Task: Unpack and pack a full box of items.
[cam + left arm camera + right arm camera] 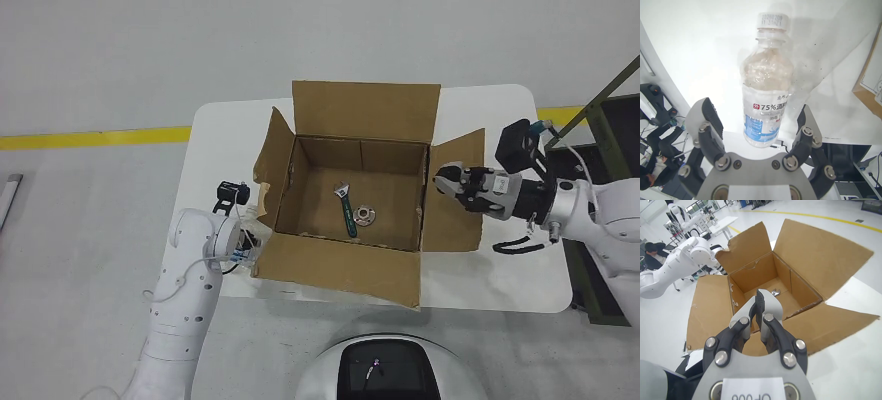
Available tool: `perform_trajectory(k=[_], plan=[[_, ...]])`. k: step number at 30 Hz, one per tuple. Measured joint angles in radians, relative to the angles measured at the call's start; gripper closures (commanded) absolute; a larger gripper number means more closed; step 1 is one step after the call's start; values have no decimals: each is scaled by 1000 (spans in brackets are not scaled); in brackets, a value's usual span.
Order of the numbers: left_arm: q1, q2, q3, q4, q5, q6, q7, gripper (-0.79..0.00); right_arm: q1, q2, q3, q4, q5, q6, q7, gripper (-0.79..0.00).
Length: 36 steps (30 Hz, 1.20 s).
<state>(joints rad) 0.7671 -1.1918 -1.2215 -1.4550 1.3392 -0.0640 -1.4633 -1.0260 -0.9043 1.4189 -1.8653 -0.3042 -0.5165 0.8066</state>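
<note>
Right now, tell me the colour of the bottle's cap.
White. The cap on the clear bottle shows best in the left wrist view.

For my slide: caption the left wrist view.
Open left gripper flanks a clear, white-capped plastic bottle on the white table.

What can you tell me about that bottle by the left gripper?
The bottle is clear, thin plastic with a white ribbed cap and a white-and-blue label round its lower half. Whether it holds liquid is unclear. It seems to lie on the white table, cap pointing away from the left gripper, whose open fingers flank its base without touching it. The box stands apart from it.
</note>
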Motion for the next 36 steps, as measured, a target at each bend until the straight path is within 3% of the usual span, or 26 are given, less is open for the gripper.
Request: perform_trajectory(k=[4,9,18,26,36], plan=[[3,1,-6,-14,1,0,-4,-785,103,-14,-115,32,12,73,75,0],[3,1,-6,-13,1,0,-4,-785,204,-36,-247,71,-7,127,86,0],[5,1,-6,-13,0,1,-2,-785,203,-36,-244,72,-7,126,85,0],[-7,-10,23,2,17,49,93,-785,196,-36,-249,62,-12,120,75,0],[-53,-35,81,16,-124,13,89,-785,211,-45,-287,42,-52,150,53,0]])
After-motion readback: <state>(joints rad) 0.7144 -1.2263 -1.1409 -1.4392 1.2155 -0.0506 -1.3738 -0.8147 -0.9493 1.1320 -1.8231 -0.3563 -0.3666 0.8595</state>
